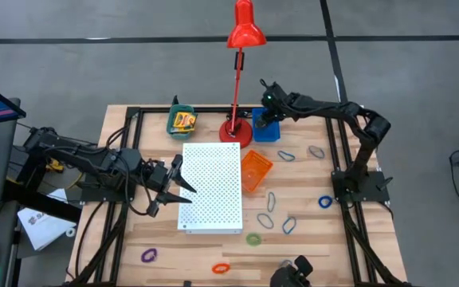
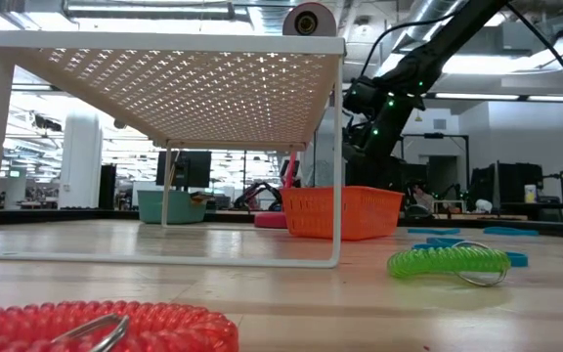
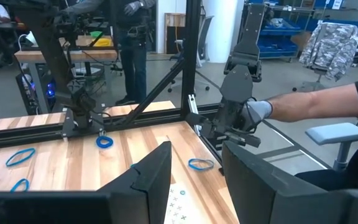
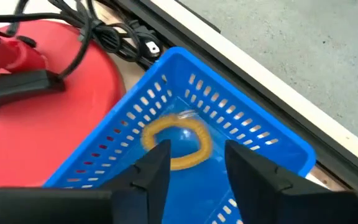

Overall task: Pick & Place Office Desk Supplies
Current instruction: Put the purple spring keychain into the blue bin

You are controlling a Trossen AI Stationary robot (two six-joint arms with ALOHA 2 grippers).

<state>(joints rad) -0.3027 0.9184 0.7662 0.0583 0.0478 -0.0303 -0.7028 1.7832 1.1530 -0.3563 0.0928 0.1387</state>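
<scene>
My right gripper [image 1: 268,116] hangs open over the small blue bin [image 1: 266,127] at the table's far side, next to the red lamp's base [image 1: 236,131]. In its wrist view the open fingers [image 4: 194,160] stand above an orange-yellow loop [image 4: 178,144] lying on the blue bin's floor [image 4: 241,134], touching nothing. My left gripper [image 1: 174,180] is open, held level at the left edge of the white perforated board [image 1: 212,187]. A green bin [image 1: 182,120] holds yellow-and-green boxes. Several loops lie on the wood: blue [image 1: 285,155], grey [image 1: 315,151], green [image 1: 253,237], purple [image 1: 148,256], orange [image 1: 221,268].
An orange bin [image 1: 254,171] sits beside the board's right edge. The board stands on thin legs like a shelf [image 2: 164,88]. The tall red lamp [image 1: 244,32] rises at the far edge. A person's arm [image 3: 316,106] reaches in beyond the table's near side.
</scene>
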